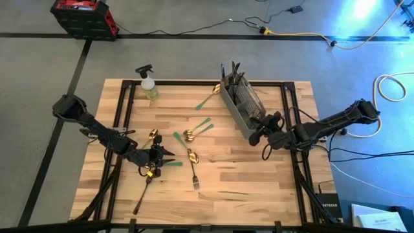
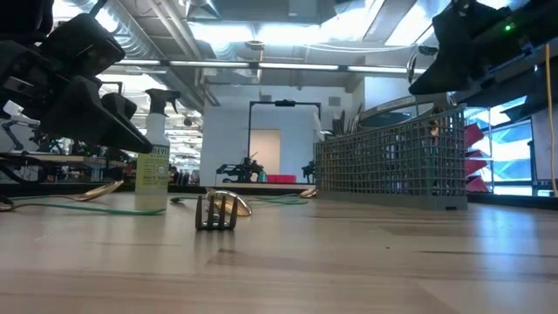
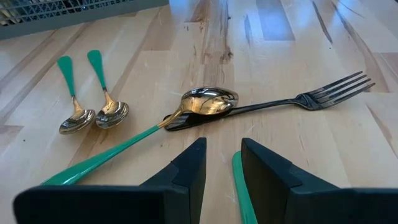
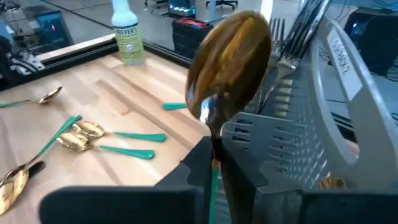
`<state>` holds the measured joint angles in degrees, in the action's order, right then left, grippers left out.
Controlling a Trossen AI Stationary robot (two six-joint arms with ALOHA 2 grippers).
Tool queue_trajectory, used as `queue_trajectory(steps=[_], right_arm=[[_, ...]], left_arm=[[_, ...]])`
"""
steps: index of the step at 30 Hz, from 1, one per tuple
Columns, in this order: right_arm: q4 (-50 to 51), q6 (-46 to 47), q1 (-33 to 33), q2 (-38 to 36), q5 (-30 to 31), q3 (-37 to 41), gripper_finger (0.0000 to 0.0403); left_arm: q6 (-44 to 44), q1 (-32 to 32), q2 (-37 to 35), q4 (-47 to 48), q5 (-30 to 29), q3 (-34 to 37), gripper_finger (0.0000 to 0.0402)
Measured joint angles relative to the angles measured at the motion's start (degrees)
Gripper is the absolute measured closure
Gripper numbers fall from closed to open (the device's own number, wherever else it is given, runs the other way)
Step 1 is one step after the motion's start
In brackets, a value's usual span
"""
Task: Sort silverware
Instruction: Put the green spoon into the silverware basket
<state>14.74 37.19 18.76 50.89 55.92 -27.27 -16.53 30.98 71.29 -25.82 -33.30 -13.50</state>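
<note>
My left gripper (image 1: 163, 155) is low over the table's left half, part open above a green-handled piece (image 3: 239, 182). Ahead of it lie a green-handled gold spoon (image 3: 205, 102) with its bowl on a dark fork (image 3: 311, 99), and two small green-handled spoons (image 3: 93, 112). My right gripper (image 1: 257, 133) hovers at the near end of the grey mesh caddy (image 1: 238, 100), shut on a gold spoon with a green handle (image 4: 230, 62). Dark silverware stands upright in the caddy's far end (image 1: 229, 71). My left gripper holds nothing between its two fingers, coming slanting down from the table's left. The green handle lies on the table below the fingers. My own fingers hide the rest of the piece. My right gripper pinches the spoon where the gold neck meets the green handle (image 4: 213, 169). The spoon runs along the fingers, with its gold bowl (image 4: 231, 59) standing out beyond the fingertips. It is lifted clear of the table, right beside the caddy's mesh wall (image 4: 292, 143).
A spray bottle (image 1: 147, 84) stands at the far left of the table. Loose pieces lie in the middle: a dark fork (image 1: 194, 176), a green-handled piece near the caddy (image 1: 206, 100), a gold spoon (image 1: 153, 134) and a dark fork (image 1: 139, 197) at the near left.
</note>
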Motion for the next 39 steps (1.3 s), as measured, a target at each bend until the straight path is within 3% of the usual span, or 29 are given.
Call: queue_trajectory(steps=[10,18,20,24,27,30,34,39], right_arm=[[4.4,-4.6,0.0,0.0,4.0,-3.8,0.0297],[2.7,-15.4,0.0,0.1,4.9,-11.5,0.0279],[-3.2,-20.5,0.0,0.5,1.4,-12.0,0.0279],[-19.0,-33.0,0.0,4.4,-11.2,-12.0,0.0279],[-30.3,-41.7,0.0,10.4,-20.9,-12.0,0.0279],[-37.0,-47.0,-0.7,18.2,-25.4,-12.9,0.0279],[-33.1,-51.7,-5.0,29.3,-28.5,-19.7,0.0279],[-14.6,-52.5,-13.2,43.1,-39.0,-35.0,0.0279]], left_arm=[[-0.1,0.0,0.0,0.0,0.0,0.0,0.0316],[0.0,0.0,0.0,-0.1,0.0,0.0,0.0316],[0.0,0.0,0.0,-0.1,0.0,0.0,0.0316],[0.2,0.0,0.0,-0.1,-0.4,0.0,0.0316],[0.2,0.0,0.0,-0.2,-0.4,0.0,0.0316],[0.2,0.0,0.0,-0.2,-0.9,0.0,0.0316],[0.4,0.0,0.0,-0.2,-1.1,0.0,0.0316],[0.6,0.0,0.0,-0.1,-1.1,0.0,0.0316]])
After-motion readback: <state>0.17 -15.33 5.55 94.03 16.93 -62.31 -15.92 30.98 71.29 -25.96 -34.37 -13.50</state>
